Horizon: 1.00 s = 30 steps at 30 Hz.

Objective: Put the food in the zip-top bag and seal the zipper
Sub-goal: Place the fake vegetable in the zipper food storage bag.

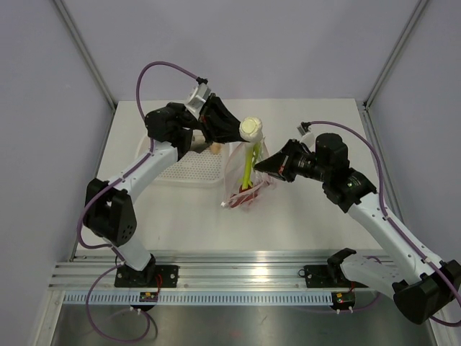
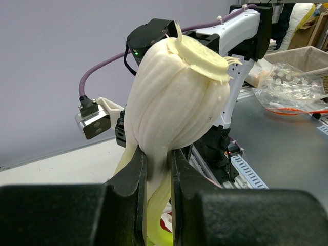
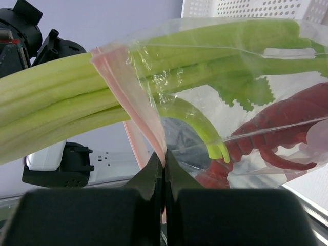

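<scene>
My left gripper [image 1: 241, 134] [image 2: 158, 177] is shut on the white root end of the green leafy vegetable [image 1: 251, 160] [image 2: 174, 97]. The vegetable stands tilted, its green stalks [image 3: 61, 102] passing through the mouth of the zip-top bag [image 1: 236, 180] [image 3: 266, 66]. My right gripper [image 1: 260, 168] [image 3: 164, 163] is shut on the bag's pink zipper [image 3: 130, 87] and holds that edge up. Inside the clear bag lie the red lobster [image 3: 287, 120] and a dark grey shape [image 3: 179, 138], perhaps the fish.
The white perforated basket [image 1: 189, 173] [image 3: 246, 7] stands just left of the bag, under the left arm, with a small peach piece [image 1: 214, 148] at its far right corner. An aluminium rail [image 1: 245, 277] runs along the near edge.
</scene>
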Motion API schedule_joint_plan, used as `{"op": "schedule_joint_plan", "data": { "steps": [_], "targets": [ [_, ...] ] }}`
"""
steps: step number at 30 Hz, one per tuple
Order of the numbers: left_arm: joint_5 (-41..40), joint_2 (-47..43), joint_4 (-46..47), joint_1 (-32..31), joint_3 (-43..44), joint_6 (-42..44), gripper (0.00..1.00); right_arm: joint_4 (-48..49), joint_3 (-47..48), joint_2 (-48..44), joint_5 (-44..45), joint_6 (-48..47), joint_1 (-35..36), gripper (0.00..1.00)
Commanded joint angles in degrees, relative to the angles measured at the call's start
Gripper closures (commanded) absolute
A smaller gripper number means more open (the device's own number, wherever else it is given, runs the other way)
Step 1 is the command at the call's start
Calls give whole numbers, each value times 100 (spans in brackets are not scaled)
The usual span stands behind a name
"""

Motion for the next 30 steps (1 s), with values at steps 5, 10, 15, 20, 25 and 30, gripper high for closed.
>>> {"op": "schedule_joint_plan", "data": {
  "steps": [5, 10, 15, 20, 25, 30],
  "targets": [
    [-59, -280, 2110, 42, 206, 47, 100, 364, -23, 32, -257, 83, -19, 100],
    [116, 53, 2110, 51, 1013, -898, 100, 381, -67, 41, -231, 75, -19, 100],
    [231, 423, 2110, 51, 1621, -1657, 100, 426, -59, 85, -240, 66, -19, 100],
    [231, 116, 2119, 33, 938, -1220, 100, 443, -67, 111, -240, 75, -19, 100],
    [73, -342, 2119, -28, -520, -166, 100, 513, -32, 120, -275, 92, -19, 100],
    [38, -298, 2119, -90, -1059, 187, 100, 689, -76, 129, -442, 241, -19, 100]
  ]
}}
